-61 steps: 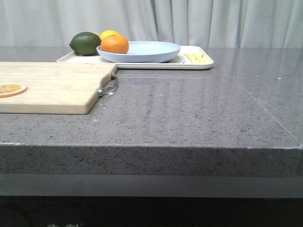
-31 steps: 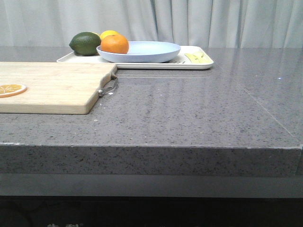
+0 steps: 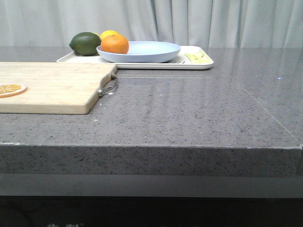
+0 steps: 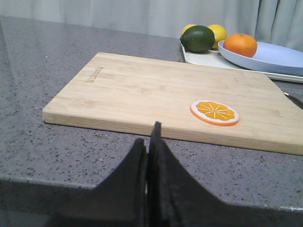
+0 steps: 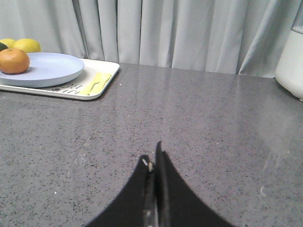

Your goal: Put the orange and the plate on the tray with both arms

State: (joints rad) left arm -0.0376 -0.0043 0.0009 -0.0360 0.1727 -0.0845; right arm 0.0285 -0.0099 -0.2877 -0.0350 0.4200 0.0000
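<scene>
Seemingly nothing has moved lately: the orange (image 3: 115, 44) sits on the plate (image 3: 147, 51), which rests on the tray (image 3: 199, 65), both grippers (image 4: 149, 142) (image 5: 154, 161) pinched closed, empty and pulled back, so the task looks done

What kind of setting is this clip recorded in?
Probably a staged kitchen-style counter: a grey speckled stone countertop, a wooden cutting board and fruit on a tray, with a plain curtain behind.
</scene>
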